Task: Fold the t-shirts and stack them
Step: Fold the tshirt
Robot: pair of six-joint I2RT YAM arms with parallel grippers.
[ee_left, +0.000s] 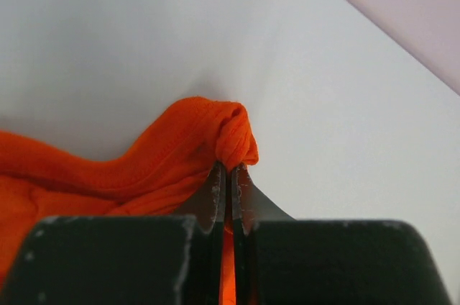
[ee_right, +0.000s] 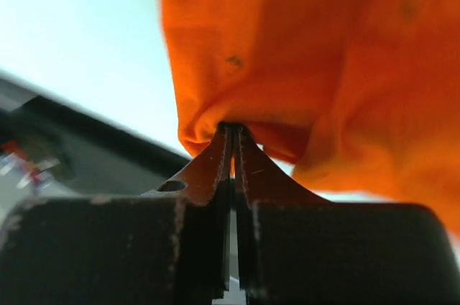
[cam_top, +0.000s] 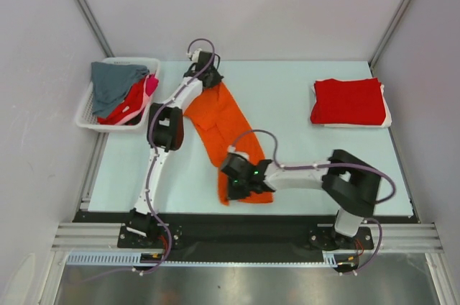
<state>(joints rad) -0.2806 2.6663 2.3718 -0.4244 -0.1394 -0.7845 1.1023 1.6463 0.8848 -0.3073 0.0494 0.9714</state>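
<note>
A bright orange t-shirt (cam_top: 228,131) lies stretched in a long diagonal band across the middle of the table. My left gripper (cam_top: 210,77) is shut on its far end; the left wrist view shows a bunched fold of orange cloth (ee_left: 233,136) pinched between the jaws (ee_left: 229,170). My right gripper (cam_top: 231,188) is shut on its near end; the right wrist view shows orange cloth (ee_right: 302,53) hanging from the closed jaws (ee_right: 231,131). A folded red t-shirt (cam_top: 349,101) lies at the back right. Grey (cam_top: 115,79), red (cam_top: 131,103) and pink (cam_top: 152,85) t-shirts sit in the basket.
The white mesh basket (cam_top: 83,114) stands at the back left, on the table's left edge. White cloth shows under the folded red t-shirt (cam_top: 388,114). Grey walls close in the left, right and back. The black rail (cam_top: 244,222) runs along the near edge.
</note>
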